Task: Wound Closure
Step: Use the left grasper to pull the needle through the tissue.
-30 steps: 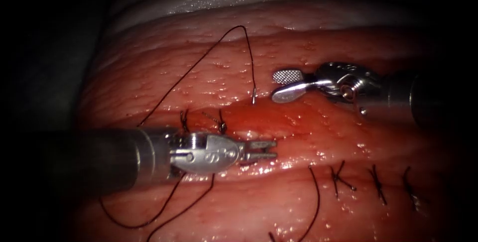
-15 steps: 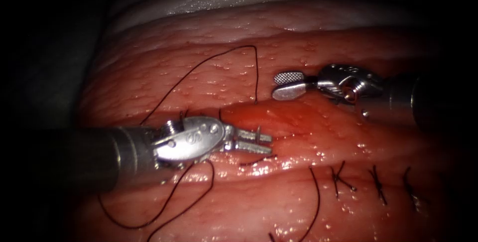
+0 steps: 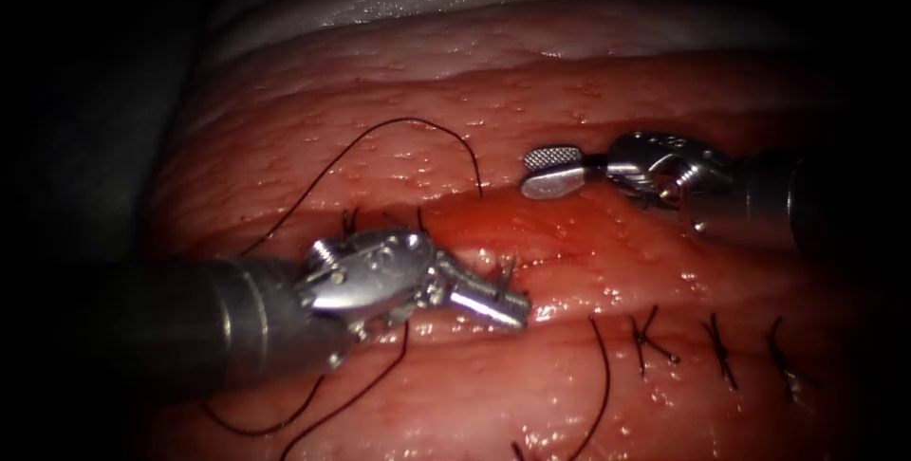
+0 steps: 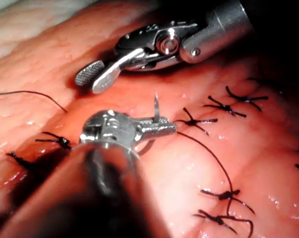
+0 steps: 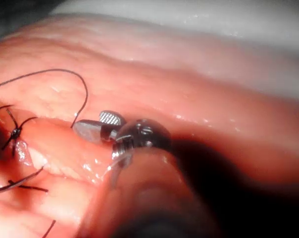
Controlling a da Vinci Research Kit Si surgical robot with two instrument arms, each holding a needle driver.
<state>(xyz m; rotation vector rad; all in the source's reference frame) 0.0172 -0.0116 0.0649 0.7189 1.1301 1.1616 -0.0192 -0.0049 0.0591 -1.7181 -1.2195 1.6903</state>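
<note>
Glistening tissue [image 3: 569, 82] fills the scene, its cut [image 3: 569, 238] running between the two tools. Several stitches [image 3: 721, 352] are tied below the right hand [image 3: 546, 169], which is part open and empty. The left hand [image 3: 501, 302] is closed on the needle [image 3: 508, 269] near its tip (the rest seems buried in the tissue). Thread [image 3: 380, 138] loops above it; the middle of the cut is still open.

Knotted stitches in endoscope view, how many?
5 stitches: two beside the left tool, three lower right; others may be hidden. Left tool's fingers grip the needle near its tip; right tool open, empty.
</note>
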